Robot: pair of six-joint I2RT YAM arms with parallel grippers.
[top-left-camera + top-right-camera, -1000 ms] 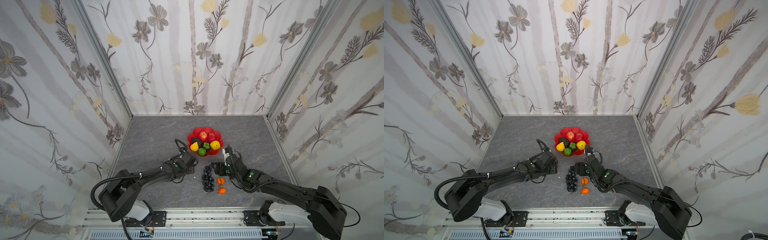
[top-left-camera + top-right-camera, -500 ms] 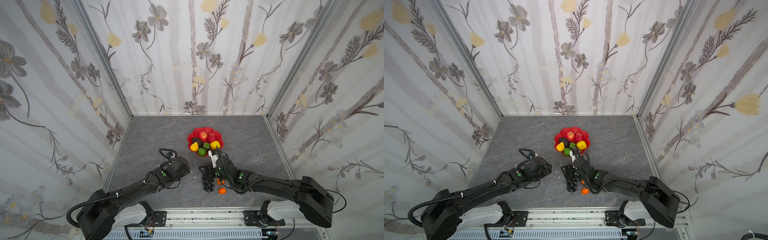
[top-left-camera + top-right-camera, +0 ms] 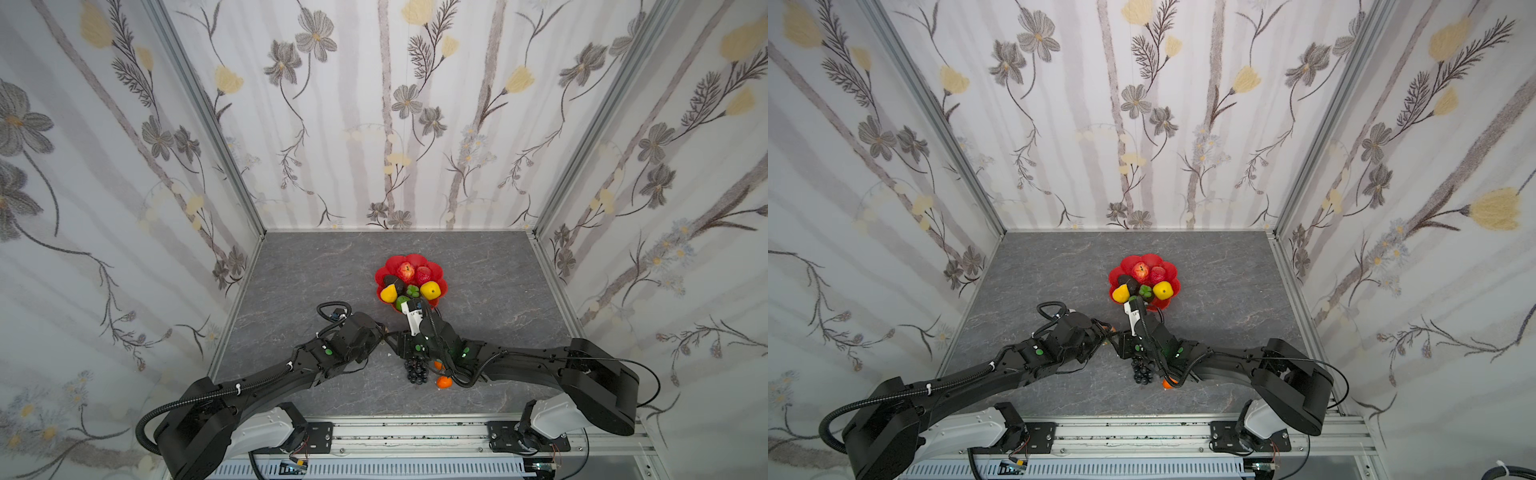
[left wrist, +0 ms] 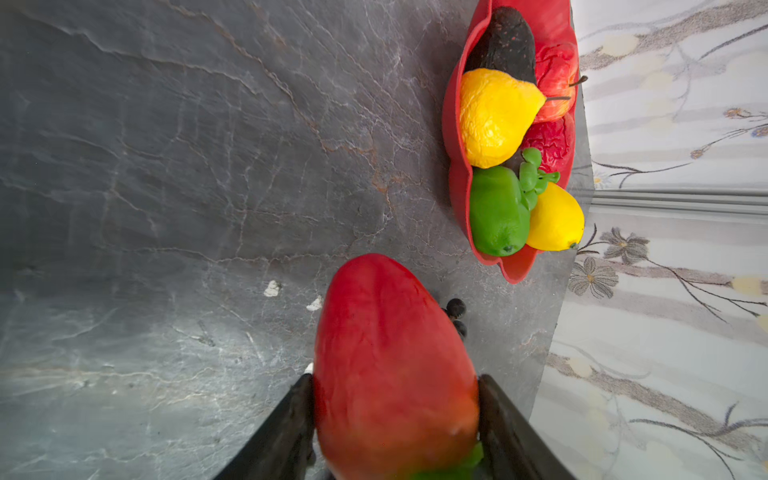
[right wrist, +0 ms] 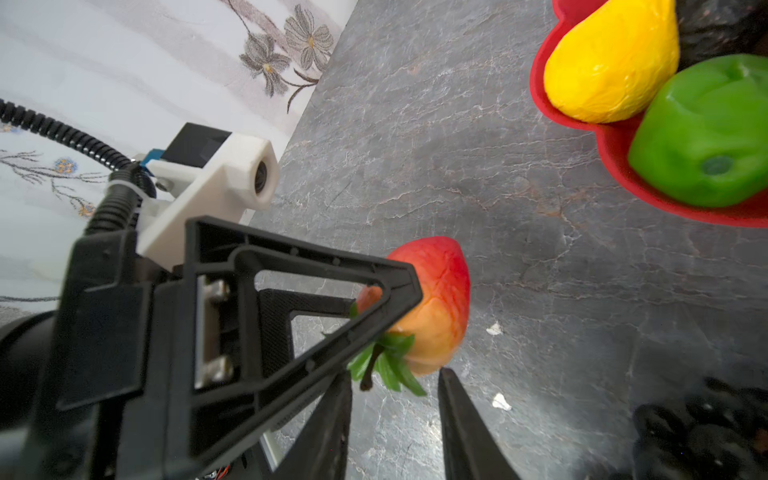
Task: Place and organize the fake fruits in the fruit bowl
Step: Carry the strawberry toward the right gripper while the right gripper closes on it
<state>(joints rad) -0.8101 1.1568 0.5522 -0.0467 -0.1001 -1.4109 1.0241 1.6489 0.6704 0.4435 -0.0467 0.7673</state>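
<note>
Fruit check: the red-orange fruit is pinched in the left gripper, short of the bowl ahead of its tips. The right gripper, jaws apart and empty, has slid over from beside the grapes and now faces the fruit's stem end. I read that as a handover or regrip. Grapes and small oranges aren't in the bowl yet.

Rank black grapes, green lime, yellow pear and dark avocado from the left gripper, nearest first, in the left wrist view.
1. Black plastic grapes: on the table.
2. Green plastic lime: red bowl's near end.
3. Yellow plastic pear: mid-bowl.
4. Dark avocado: far end.
</note>
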